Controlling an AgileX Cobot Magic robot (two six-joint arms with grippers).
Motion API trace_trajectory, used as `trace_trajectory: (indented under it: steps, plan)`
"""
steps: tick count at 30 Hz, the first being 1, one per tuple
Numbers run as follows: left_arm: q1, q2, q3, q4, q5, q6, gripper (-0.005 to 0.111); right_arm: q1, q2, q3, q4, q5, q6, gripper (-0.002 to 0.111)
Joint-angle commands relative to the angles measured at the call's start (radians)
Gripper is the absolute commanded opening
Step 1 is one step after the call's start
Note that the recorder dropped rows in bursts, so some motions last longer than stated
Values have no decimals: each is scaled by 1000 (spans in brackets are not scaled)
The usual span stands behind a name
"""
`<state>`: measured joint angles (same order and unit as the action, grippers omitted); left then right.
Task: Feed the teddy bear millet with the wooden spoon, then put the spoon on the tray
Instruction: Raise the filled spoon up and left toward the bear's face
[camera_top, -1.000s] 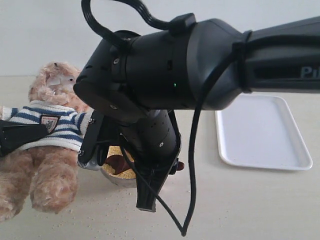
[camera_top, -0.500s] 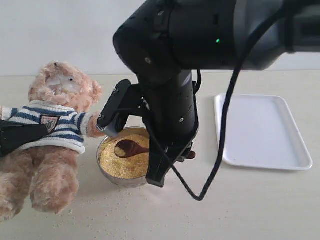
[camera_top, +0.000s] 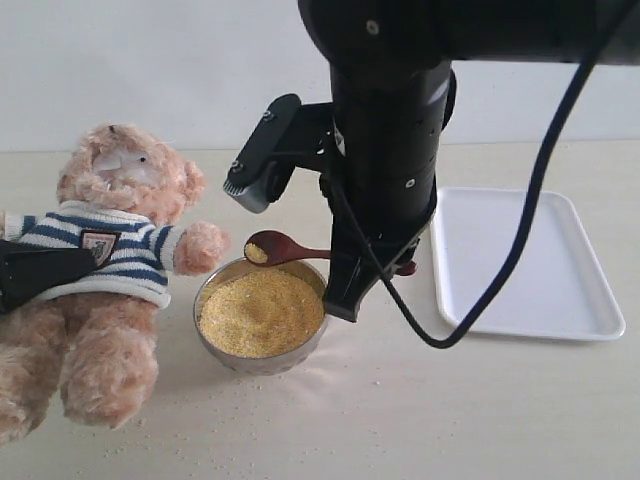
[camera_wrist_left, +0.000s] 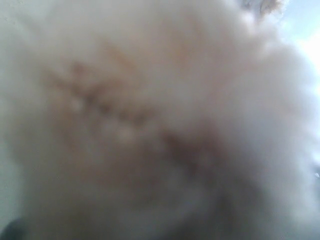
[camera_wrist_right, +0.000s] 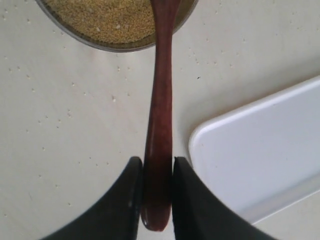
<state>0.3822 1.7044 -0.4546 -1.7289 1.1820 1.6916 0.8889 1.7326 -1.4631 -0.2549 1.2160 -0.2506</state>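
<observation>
pale bench (camera_top: 450, 420) against a plain light wall (camera_top: 150, 70), loose grains (camera_top: 200, 425) scattered across the surface in front of the bowl.

far left: left gripper (camera_top: 40, 272) lies black across the teddy bear (camera_top: 110, 260) at its striped shirt. the left wrist view is nothing but blurred fur, so i cannot tell whether it's clenched or released.

the bear is slumped with its head toward the wall and one paw (camera_top: 200, 247) stuck out toward the bowl.

just beside that paw: the metal bowl (camera_top: 262, 355) on the bench, heaped with millet (camera_top: 260, 312).

the wooden spoon (camera_top: 290, 250) is held roughly level above the bowl's far rim, scoop end pointing at the bear, near the paw but not touching. a small load of yellow grain sits in the scoop.

the right gripper (camera_wrist_right: 158, 165) is clamped on the spoon's handle near its tail end, one finger on each side, with the tip of the handle poking out past them.

right of the arm: the white tray (camera_top: 530, 265), flat on the bench, well apart from the bowl.
</observation>
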Motion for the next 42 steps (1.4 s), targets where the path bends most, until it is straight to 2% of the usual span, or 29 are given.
trace_trajectory:
  steps: [1, 28, 33, 42]
  plan:
    - [-8, -3, 3, -16, 39, 8, 5, -4, -37, -3, -3, 5, -9, 0]
    - [-8, -3, 3, -16, 39, 8, 5, -4, -60, -4, -17, 5, -30, 0]
    - [-8, -3, 3, -16, 39, 8, 5, -4, -60, -6, -17, -64, -43, 0]
    - [-8, -3, 3, -16, 39, 8, 5, -4, -60, -159, -10, -88, -35, 0]
